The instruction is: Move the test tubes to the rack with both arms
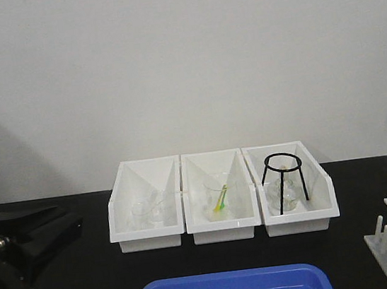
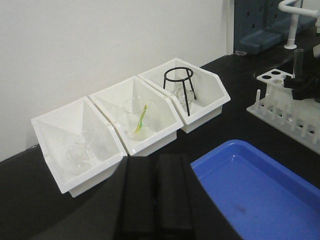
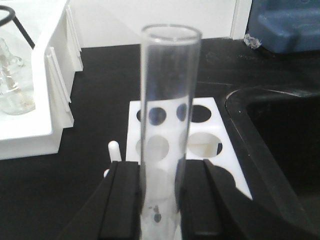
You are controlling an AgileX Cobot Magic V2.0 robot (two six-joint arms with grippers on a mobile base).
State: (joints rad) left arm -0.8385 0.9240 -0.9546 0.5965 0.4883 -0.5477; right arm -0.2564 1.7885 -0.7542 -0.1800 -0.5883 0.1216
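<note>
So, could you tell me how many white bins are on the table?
3, side by side: the left bin with clear glassware, the middle bin with a beaker, the right bin with a black tripod. None appears hidden.

Three white bins are lined up side by side on a black table [image 1: 103,270] before a white wall [image 1: 182,60]. Clear glassware [image 1: 145,211] is held in the left bin [image 1: 149,241], a yellow-green item [image 1: 220,199] inside a glass in the middle bin [image 1: 223,233], and a black tripod ring stand [image 1: 283,170] over glassware in the right bin [image 1: 300,224]. A blue tray [image 1: 230,286] is set nearer the camera.
</note>
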